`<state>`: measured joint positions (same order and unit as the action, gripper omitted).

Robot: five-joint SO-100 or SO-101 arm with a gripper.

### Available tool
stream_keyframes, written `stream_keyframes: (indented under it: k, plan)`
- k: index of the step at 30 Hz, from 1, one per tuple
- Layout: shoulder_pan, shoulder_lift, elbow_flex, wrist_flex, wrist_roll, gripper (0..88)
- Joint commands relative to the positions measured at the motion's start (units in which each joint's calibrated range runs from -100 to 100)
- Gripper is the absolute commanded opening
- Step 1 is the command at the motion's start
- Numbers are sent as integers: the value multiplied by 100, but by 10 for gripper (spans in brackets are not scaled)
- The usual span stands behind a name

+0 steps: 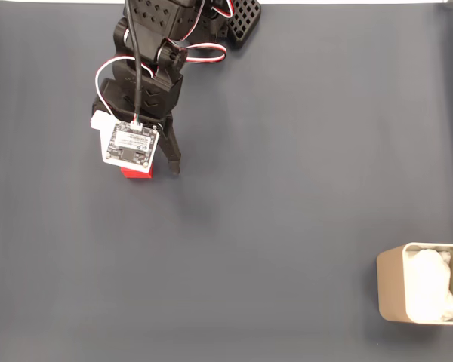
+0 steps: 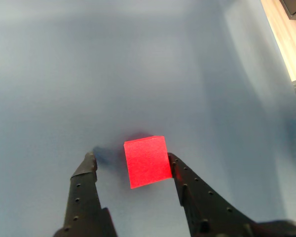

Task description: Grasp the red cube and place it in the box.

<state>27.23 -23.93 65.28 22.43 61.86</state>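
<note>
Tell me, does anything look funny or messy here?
Nothing is spilled or broken. The red cube sits a little crooked between the open gripper fingers, close against one finger with a gap to the other. The box stands upright far away, its white lining inside.

Wide bare dark grey cloth is lying open across the desk (image 1: 287,151) between its upper left part and lower right corner. The beige-grey rounded box (image 1: 389,286) is sitting at that corner's right edge, white lining inside. In the wrist view, the black gripper (image 2: 130,160) is straddling the small red cube (image 2: 145,160), one finger touching it, a gap beside the other.
</note>
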Motion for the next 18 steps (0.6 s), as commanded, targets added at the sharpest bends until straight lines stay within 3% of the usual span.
stream_keyframes:
  k: [1, 14, 18]
  plan:
    - [-66, -68, -223, 27, -39, 331]
    - [-144, -77, -232, 43, -132, 331]
    - [-166, -86, -251, 43, -147, 287]
